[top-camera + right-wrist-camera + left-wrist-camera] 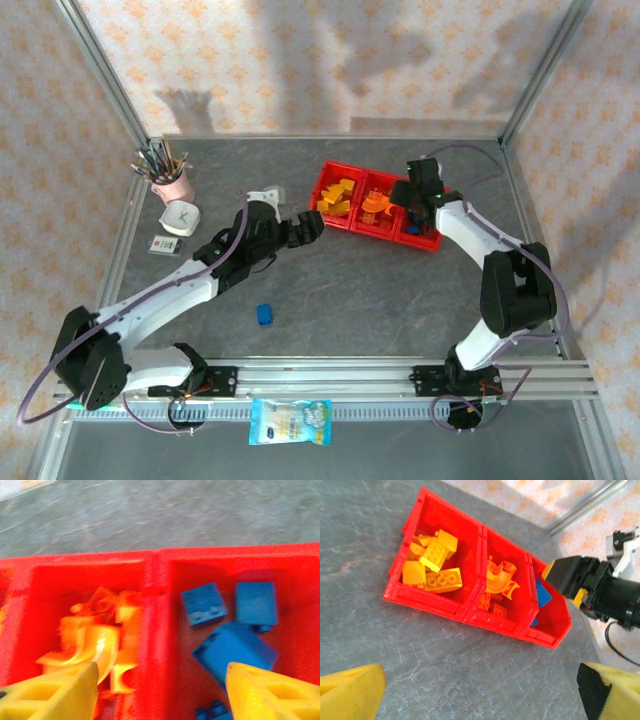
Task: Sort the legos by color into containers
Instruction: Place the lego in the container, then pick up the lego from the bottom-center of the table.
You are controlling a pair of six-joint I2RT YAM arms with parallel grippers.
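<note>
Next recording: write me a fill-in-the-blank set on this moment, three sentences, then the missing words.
1. In the bright red three-compartment plastic tray, the curved orange plastic arcs lie in the ____ compartment.
2. One small plastic brick on the grey table, outside the tray, is coloured ____.
3. The right gripper, over the blue plastic bricks, has its jaws ____ and empty.
Missing words: middle; blue; open.

The red three-compartment tray (pixel 155 565) lies just beyond the right fingers (pixel 50 695), orange bricks (pixel 100 645) heaped past one, blue bricks (pixel 235 647) loose past the other. Its end compartment, ahead of the left fingers (pixel 350 690), holds yellow bricks (pixel 435 565); a lone blue brick (pixel 264 314) lies well behind them.
</note>
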